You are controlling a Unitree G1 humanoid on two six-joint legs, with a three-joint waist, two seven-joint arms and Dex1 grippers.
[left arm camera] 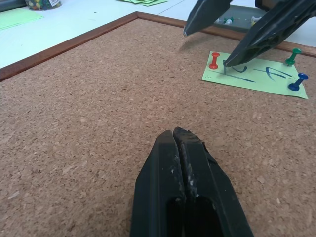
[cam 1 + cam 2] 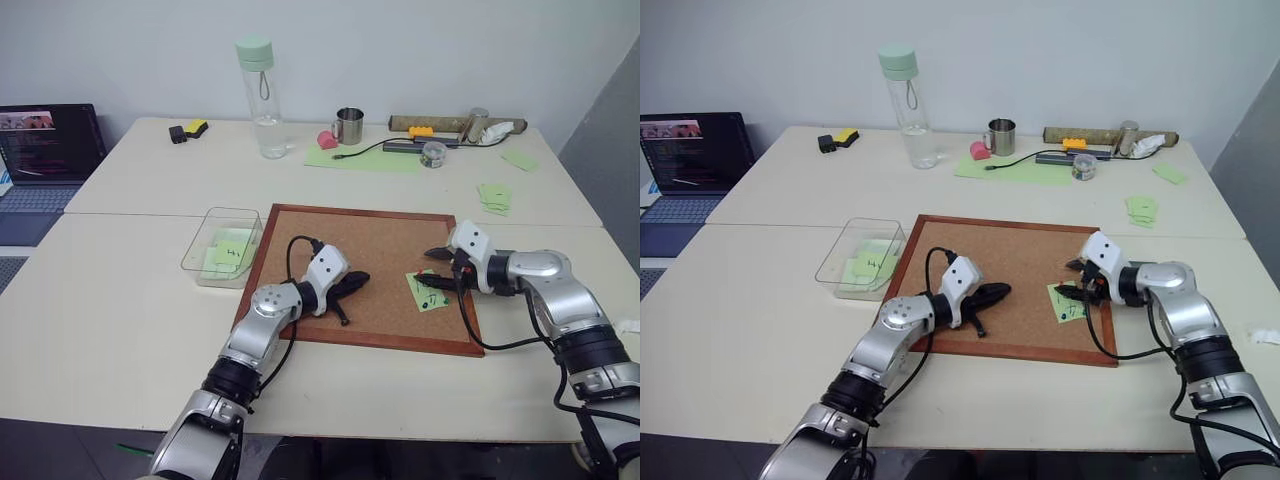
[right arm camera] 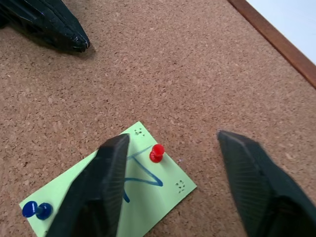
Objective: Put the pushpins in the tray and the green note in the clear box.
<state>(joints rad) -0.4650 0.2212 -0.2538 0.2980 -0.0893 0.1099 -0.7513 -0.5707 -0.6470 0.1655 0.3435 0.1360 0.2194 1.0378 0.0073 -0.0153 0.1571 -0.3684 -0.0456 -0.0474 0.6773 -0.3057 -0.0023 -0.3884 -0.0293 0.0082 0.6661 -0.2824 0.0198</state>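
At right of centre in the left eye view, the green note (image 2: pixel 428 291) lay on the corkboard (image 2: pixel 375 250), pinned by red (image 3: pixel 157 152), blue (image 3: pixel 34 210) and green (image 1: pixel 293 56) pushpins. The right gripper (image 3: pixel 170 182) stood spread, one finger on each side of the red pin, gripping nothing. The left gripper (image 1: pixel 180 143) was pressed together mid-board, while the clear box (image 2: pixel 200 250) sat left of the board.

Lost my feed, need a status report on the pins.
Right claw open, straddling red pushpin. Left claw shut, idle on corkboard. Green note pinned by red, blue and green pins. Nothing blocking.
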